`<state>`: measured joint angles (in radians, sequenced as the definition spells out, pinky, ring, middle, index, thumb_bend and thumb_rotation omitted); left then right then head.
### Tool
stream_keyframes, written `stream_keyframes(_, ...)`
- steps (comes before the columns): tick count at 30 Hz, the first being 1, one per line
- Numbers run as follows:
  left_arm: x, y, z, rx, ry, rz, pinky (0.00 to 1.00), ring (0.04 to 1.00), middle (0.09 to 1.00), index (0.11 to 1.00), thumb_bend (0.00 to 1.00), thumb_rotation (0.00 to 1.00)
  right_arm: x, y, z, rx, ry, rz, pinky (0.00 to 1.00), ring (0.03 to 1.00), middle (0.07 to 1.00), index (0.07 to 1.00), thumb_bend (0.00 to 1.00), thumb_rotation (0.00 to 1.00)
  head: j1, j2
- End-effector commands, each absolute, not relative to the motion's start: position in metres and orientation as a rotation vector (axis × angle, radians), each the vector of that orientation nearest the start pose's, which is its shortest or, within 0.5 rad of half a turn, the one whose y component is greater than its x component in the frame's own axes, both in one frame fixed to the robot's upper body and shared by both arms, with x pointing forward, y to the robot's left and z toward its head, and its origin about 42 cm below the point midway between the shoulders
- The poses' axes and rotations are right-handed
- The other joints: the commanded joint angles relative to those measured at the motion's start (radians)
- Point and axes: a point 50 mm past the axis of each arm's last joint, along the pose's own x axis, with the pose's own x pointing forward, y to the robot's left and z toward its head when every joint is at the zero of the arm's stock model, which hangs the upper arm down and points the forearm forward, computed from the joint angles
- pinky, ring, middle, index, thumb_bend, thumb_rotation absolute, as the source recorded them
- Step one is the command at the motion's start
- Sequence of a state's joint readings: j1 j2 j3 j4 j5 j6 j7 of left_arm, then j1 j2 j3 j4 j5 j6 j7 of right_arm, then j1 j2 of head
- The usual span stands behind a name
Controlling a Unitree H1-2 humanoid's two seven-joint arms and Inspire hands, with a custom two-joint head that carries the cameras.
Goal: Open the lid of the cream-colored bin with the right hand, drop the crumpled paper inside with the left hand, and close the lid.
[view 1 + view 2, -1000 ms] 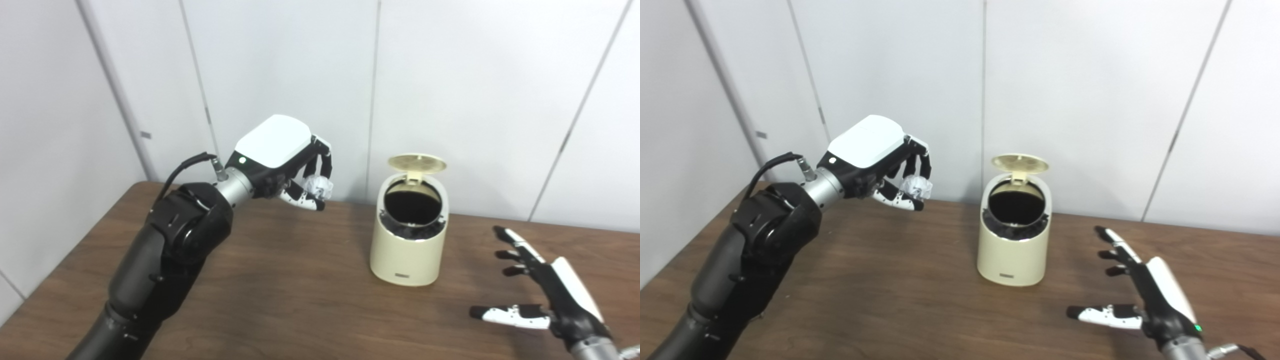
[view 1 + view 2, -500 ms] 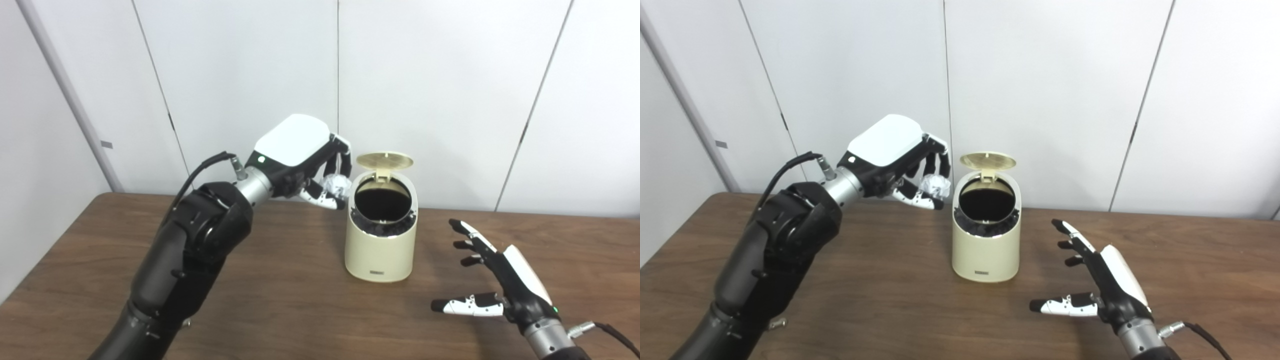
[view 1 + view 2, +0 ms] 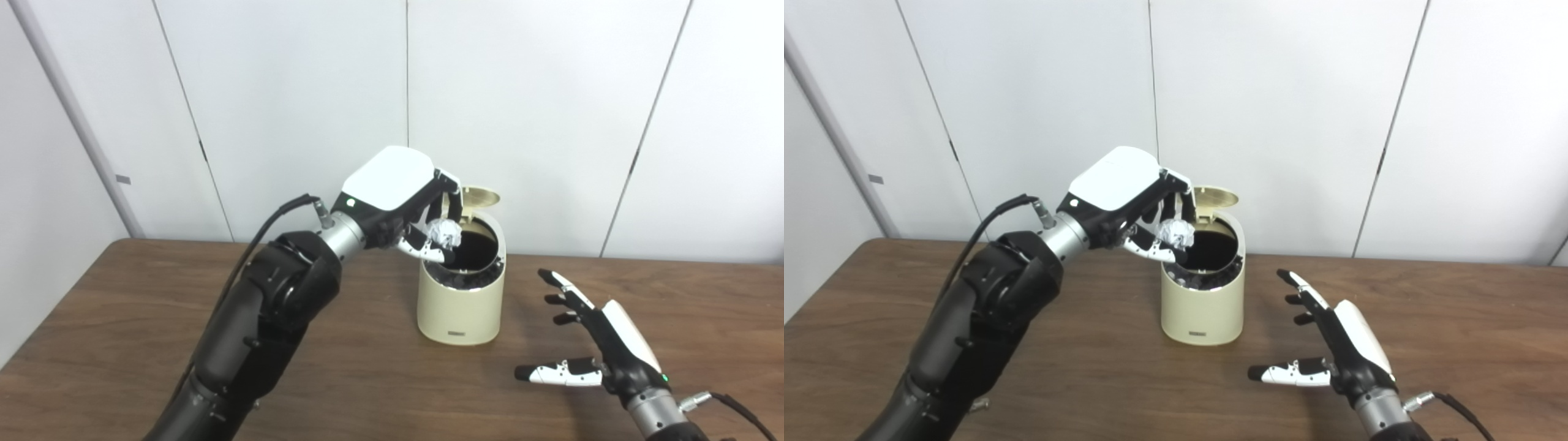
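The cream-colored bin (image 3: 460, 309) stands upright on the wooden table (image 3: 367, 367), its round lid (image 3: 481, 196) tipped up at the back and its dark opening showing. My left hand (image 3: 398, 202) is shut on the white crumpled paper (image 3: 444, 233) and holds it over the left edge of the bin's opening. My right hand (image 3: 603, 349) is open and empty, fingers spread, low over the table to the right of the bin and apart from it. The bin also shows in the right eye view (image 3: 1203, 309).
White wall panels (image 3: 520, 110) stand close behind the table's far edge. A cable (image 3: 269, 223) loops off my left wrist. Bare tabletop lies to the left of the bin and in front of it.
My left hand has carried the crumpled paper to the right, from well left of the bin to over its opening. The camera has shifted too. My right hand stays open beside the bin.
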<state>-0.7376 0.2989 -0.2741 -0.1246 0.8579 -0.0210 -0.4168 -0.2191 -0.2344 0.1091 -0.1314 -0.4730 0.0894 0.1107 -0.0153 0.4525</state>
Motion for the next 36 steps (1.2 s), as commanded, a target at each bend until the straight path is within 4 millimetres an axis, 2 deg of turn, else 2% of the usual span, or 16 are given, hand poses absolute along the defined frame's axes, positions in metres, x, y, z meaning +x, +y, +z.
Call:
stream_keyframes(1, 0.422, 0.144, 0.383, 1.347, -0.803, -0.279, 0.26, 0.293, 0.395, 0.507, 0.52, 0.00, 0.344, -0.229, 0.210, -0.715, -0.328, 0.120, 0.71, 0.847, 0.930, 0.919, 0.85, 0.25, -0.004, 0.002)
stream_keyframes(4, 0.427, 0.140, 0.377, 1.343, -0.799, -0.286, 0.25, 0.287, 0.394, 0.505, 0.51, 0.00, 0.343, -0.230, 0.210, -0.712, -0.331, 0.120, 0.72, 0.849, 0.930, 0.920, 0.85, 0.23, -0.007, 0.003)
stream_keyframes(7, 0.432, 0.136, 0.371, 1.341, -0.809, -0.278, 0.22, 0.266, 0.465, 0.486, 0.52, 0.00, 0.342, -0.231, 0.210, -0.713, -0.334, 0.119, 0.72, 0.852, 0.931, 0.923, 0.84, 0.23, -0.009, 0.006)
stream_keyframes(8, 0.434, 0.135, 0.368, 1.339, -0.817, -0.271, 0.22, 0.266, 0.470, 0.485, 0.52, 0.00, 0.342, -0.231, 0.210, -0.710, -0.336, 0.119, 0.72, 0.850, 0.931, 0.923, 0.84, 0.23, -0.009, 0.007)
stream_keyframes(11, 0.439, 0.133, 0.361, 1.357, -0.838, -0.250, 0.22, 0.270, 0.398, 0.501, 0.51, 0.00, 0.341, -0.232, 0.210, -0.705, -0.333, 0.116, 0.71, 0.843, 0.930, 0.923, 0.83, 0.24, -0.011, 0.008)
stream_keyframes(13, 0.442, 0.132, 0.355, 1.370, -0.859, -0.231, 0.21, 0.258, 0.454, 0.489, 0.52, 0.00, 0.340, -0.232, 0.210, -0.703, -0.330, 0.115, 0.72, 0.844, 0.931, 0.924, 0.83, 0.24, -0.010, 0.011)
stream_keyframes(18, 0.448, 0.130, 0.345, 1.351, -0.918, -0.202, 0.17, 0.210, 0.471, 0.483, 0.52, 0.00, 0.340, -0.233, 0.209, -0.704, -0.331, 0.113, 0.71, 0.840, 0.932, 0.924, 0.83, 0.24, -0.012, 0.011)
stream_keyframes(25, 0.457, 0.125, 0.329, 1.350, -0.961, -0.152, 0.19, 0.235, 0.472, 0.484, 0.52, 0.00, 0.339, -0.232, 0.209, -0.702, -0.334, 0.110, 0.71, 0.838, 0.925, 0.921, 0.84, 0.23, -0.015, 0.012)
stream_keyframes(27, 0.460, 0.125, 0.324, 1.353, -0.973, -0.137, 0.21, 0.255, 0.403, 0.496, 0.52, 0.00, 0.339, -0.232, 0.209, -0.702, -0.333, 0.109, 0.71, 0.839, 0.926, 0.920, 0.84, 0.23, -0.015, 0.012)
stream_keyframes(30, 0.461, 0.124, 0.319, 1.374, -0.980, -0.126, 0.24, 0.282, 0.389, 0.501, 0.51, 0.00, 0.339, -0.233, 0.208, -0.703, -0.334, 0.108, 0.70, 0.835, 0.925, 0.919, 0.84, 0.23, -0.015, 0.013)
stream_keyframes(33, 0.462, 0.123, 0.314, 1.402, -0.993, -0.122, 0.24, 0.272, 0.464, 0.486, 0.52, 0.00, 0.340, -0.234, 0.208, -0.697, -0.333, 0.109, 0.71, 0.839, 0.927, 0.921, 0.84, 0.24, -0.014, 0.012)
stream_keyframes(34, 0.462, 0.123, 0.313, 1.409, -0.993, -0.122, 0.24, 0.275, 0.469, 0.485, 0.52, 0.00, 0.340, -0.234, 0.208, -0.699, -0.334, 0.108, 0.71, 0.840, 0.926, 0.920, 0.84, 0.24, -0.014, 0.012)
stream_keyframes(35, 0.462, 0.122, 0.313, 1.420, -0.985, -0.127, 0.25, 0.286, 0.430, 0.495, 0.52, 0.00, 0.340, -0.235, 0.208, -0.704, -0.337, 0.106, 0.71, 0.840, 0.924, 0.919, 0.84, 0.24, -0.014, 0.012)
stream_keyframes(36, 0.463, 0.121, 0.312, 1.431, -0.979, -0.131, 0.29, 0.334, 0.441, 0.518, 0.51, 0.00, 0.340, -0.234, 0.208, -0.706, -0.339, 0.105, 0.71, 0.838, 0.921, 0.917, 0.85, 0.25, -0.013, 0.013)
